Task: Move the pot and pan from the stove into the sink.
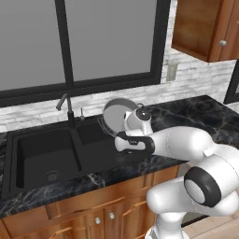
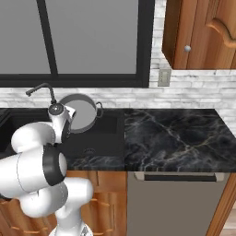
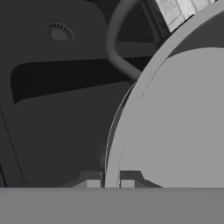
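The gripper point(image 3: 110, 183) is pinching the thin wall of the pot point(image 3: 183, 118), one dark fingertip on each side of the rim at the bottom centre of the hand view. The pot is hanging tilted on edge, its round open mouth facing the cameras in both base views and one loop handle point(image 3: 116, 43) arching toward the upper middle of the hand view. In the left base view the pot point(image 1: 117, 113) is sitting at frame centre, over the right basin of the sink point(image 1: 28, 135), with the faucet point(image 1: 66, 106) just to its left. The left basin is lying open at left; bare black marble counter point(image 2: 175, 133) is stretching right of the pot point(image 2: 79, 113) in the right base view.
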Motion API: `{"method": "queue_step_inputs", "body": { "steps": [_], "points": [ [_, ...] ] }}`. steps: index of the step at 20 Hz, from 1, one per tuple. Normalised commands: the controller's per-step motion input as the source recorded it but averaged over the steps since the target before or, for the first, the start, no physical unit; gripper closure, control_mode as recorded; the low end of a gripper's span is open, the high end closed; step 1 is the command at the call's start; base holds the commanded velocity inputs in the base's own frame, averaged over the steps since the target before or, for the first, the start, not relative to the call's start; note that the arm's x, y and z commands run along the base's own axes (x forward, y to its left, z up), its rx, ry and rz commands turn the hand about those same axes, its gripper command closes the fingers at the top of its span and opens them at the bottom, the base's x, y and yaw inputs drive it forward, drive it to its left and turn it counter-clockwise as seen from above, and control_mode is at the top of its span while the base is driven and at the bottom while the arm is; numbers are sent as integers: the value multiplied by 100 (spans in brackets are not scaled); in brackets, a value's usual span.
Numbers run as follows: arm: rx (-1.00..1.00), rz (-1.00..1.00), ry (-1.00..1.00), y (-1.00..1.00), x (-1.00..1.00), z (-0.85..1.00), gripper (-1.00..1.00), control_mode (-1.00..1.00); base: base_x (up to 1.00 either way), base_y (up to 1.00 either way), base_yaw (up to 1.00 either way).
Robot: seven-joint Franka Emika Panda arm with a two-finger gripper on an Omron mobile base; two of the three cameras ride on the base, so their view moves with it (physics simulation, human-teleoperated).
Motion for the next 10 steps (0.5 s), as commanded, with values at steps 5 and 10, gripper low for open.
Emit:
{"method": "queue_step_inputs", "body": {
  "steps": [5,10],
  "points": [
    [-1,0,0,3,7,-5,100,-100,0,0,0],
    [0,-1,0,5,13,-35,100,-100,0,0,0]
  ]
}}
